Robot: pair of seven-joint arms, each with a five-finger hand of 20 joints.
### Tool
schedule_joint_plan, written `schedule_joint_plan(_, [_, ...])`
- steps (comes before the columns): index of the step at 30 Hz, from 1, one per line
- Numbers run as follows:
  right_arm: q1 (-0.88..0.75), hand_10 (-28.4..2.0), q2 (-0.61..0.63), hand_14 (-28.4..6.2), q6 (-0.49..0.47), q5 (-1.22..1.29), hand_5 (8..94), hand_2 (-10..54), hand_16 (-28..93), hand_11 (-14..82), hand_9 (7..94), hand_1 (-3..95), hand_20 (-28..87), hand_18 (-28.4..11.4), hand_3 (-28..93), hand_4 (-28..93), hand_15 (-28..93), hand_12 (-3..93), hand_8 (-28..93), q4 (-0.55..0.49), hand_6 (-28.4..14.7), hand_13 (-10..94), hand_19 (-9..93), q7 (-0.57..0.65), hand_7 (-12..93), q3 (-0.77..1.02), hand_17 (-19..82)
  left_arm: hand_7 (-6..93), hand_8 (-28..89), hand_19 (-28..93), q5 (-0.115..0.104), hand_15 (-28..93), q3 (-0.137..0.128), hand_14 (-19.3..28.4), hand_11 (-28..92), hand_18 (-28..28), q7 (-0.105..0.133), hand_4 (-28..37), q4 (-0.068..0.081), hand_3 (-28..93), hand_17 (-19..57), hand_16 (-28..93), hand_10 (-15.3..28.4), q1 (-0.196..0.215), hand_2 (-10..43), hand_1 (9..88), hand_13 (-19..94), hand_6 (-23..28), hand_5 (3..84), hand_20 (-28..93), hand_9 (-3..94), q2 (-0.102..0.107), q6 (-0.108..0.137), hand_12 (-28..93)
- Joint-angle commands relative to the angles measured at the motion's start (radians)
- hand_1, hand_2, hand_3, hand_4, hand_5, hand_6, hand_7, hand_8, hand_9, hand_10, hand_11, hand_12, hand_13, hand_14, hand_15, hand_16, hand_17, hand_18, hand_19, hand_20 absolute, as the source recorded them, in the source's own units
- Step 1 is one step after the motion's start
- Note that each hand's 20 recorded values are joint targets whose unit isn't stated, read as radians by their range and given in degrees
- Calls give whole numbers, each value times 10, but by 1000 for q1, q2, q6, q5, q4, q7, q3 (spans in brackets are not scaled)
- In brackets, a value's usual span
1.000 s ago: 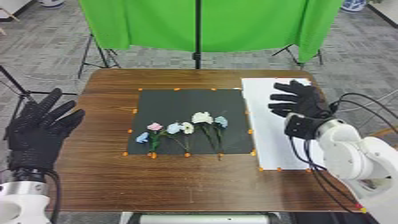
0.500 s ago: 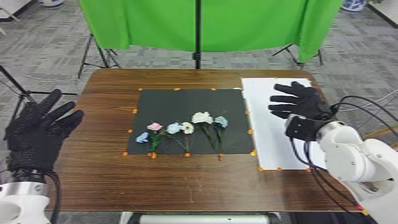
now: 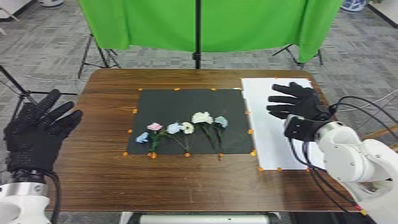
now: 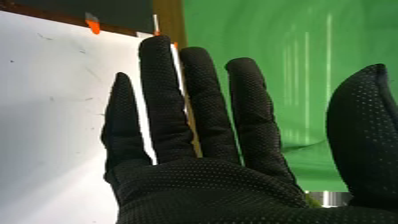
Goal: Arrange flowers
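In the head view my right hand is over the white sheet, its fingers straight and pointing left. My left hand is at the table's left edge, fingers straight and spread. Several flowers lie in a row on the dark mat: a blue one, a pink one, a pale blue one, a cream one, a larger white one and another blue one. Their green stems point toward the front. The right wrist view has my right hand open, holding nothing.
The dark mat lies mid-table with orange tape bits round its edges. Right of it is the white sheet, also taped to the brown table. A green cloth hangs from a stand behind the table.
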Motion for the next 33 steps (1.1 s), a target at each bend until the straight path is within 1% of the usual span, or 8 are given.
schedule_joint_plan(1, [15, -149, 9, -187, -5, 8, 481, 33, 120, 156, 525, 168, 230, -255, 814, -282, 435, 140, -126, 1, -8, 415, 541, -18, 158, -14, 35, 107, -81, 619, -8, 537, 2, 275, 239, 270, 8, -283, 2, 755, -74, -100, 186, 17, 86, 168, 247, 69, 348, 125, 315, -1, 4, 113])
schedule_joint_plan(9, [22, -150, 13, -187, -7, 9, 481, 34, 120, 156, 525, 168, 232, -254, 813, -282, 437, 140, -127, 2, -8, 414, 542, -20, 158, -23, 35, 107, -81, 616, -8, 535, 13, 275, 235, 270, 10, -283, 5, 754, -74, -98, 186, 10, 86, 168, 246, 67, 340, 128, 308, 4, 2, 113])
schedule_joint_plan(10, [25, -150, 15, -187, -3, 13, 481, 34, 120, 156, 525, 168, 232, -254, 813, -282, 437, 140, -127, 3, -8, 415, 542, -25, 158, -28, 35, 107, -81, 616, -11, 534, 15, 275, 235, 270, 16, -283, 6, 753, -74, -98, 185, 12, 86, 168, 245, 68, 339, 128, 308, 7, 4, 114])
schedule_joint_plan(11, [20, -150, 13, -187, -4, 16, 480, 34, 120, 157, 525, 167, 232, -254, 814, -282, 438, 140, -127, 2, -8, 415, 542, -23, 159, -24, 35, 107, -81, 615, -10, 533, 16, 275, 235, 270, 10, -283, 6, 754, -73, -98, 186, 9, 86, 167, 245, 68, 338, 128, 308, 6, 4, 114])
schedule_joint_plan(18, [17, -151, 13, -186, -3, 15, 481, 34, 119, 157, 526, 166, 233, -253, 815, -282, 439, 140, -127, 0, -8, 416, 543, -21, 158, -22, 35, 108, -81, 614, -10, 532, 16, 274, 235, 270, 11, -283, 2, 754, -73, -97, 186, 11, 86, 168, 244, 68, 336, 130, 306, 9, 6, 115])
schedule_joint_plan(21, [16, -150, 12, -186, 0, 8, 481, 34, 119, 157, 525, 167, 233, -253, 815, -282, 440, 140, -127, -1, -8, 415, 543, -17, 158, -20, 35, 108, -81, 613, -3, 532, 14, 275, 235, 270, 3, -283, 0, 753, -73, -96, 186, 9, 86, 169, 244, 69, 336, 130, 306, 6, 2, 115])
schedule_joint_plan(30, [31, -150, 9, -187, -2, 7, 482, 35, 118, 158, 526, 166, 234, -252, 815, -282, 441, 140, -127, 3, -7, 416, 544, -14, 159, -30, 35, 110, -82, 612, -8, 534, 15, 275, 235, 270, 19, -283, -5, 752, -73, -96, 186, 12, 86, 170, 244, 70, 335, 133, 304, 11, 7, 115])
schedule_joint_plan(33, [25, -150, 9, -186, -2, 11, 482, 35, 117, 158, 527, 166, 235, -252, 815, -282, 441, 139, -127, 1, -8, 416, 545, -15, 159, -25, 35, 111, -82, 611, -8, 534, 16, 275, 235, 270, 20, -283, -6, 752, -73, -97, 185, 12, 85, 171, 244, 70, 335, 133, 304, 11, 7, 115])
